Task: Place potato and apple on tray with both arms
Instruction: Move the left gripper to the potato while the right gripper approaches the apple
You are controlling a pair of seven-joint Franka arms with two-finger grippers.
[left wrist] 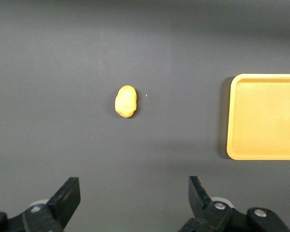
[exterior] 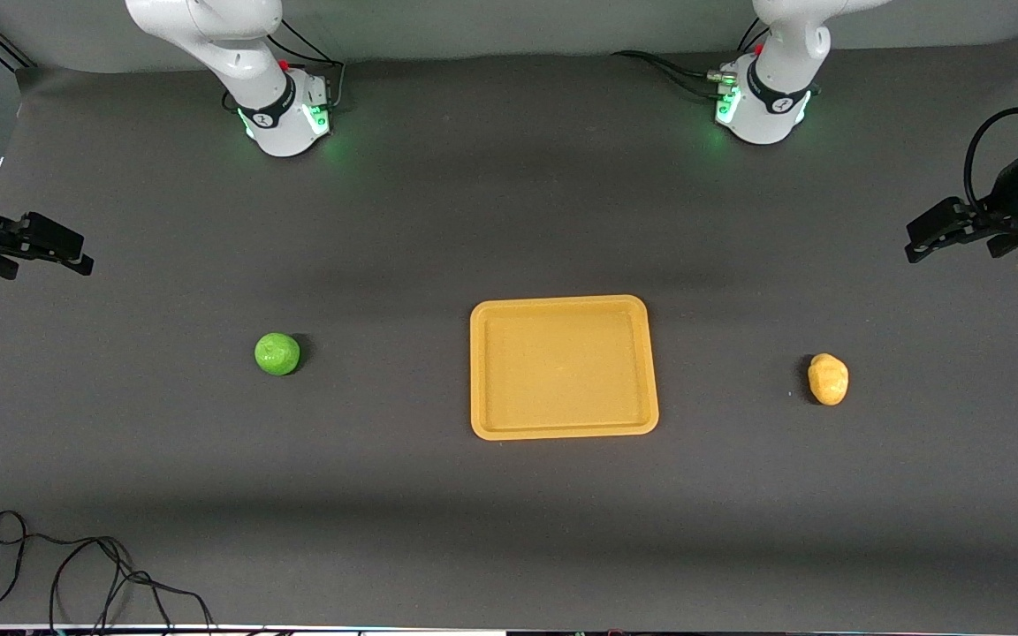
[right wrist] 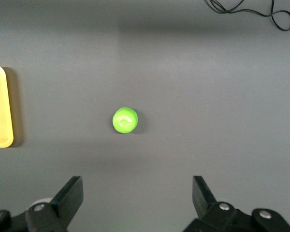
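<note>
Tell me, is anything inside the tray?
Nothing: the tray holds no fruit. The apple and potato lie on the table beside it. The tray hides whatever is underneath.

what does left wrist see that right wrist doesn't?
Only the left wrist view shows the potato, lying on the table apart from the tray, and the left tool, open with nothing between its fingers. Only the right wrist view shows the apple, a loose black cable on the table, and the right tool, also open and empty. Both show the dark table and part of the orange tray, with nothing on the part that shows.
</note>
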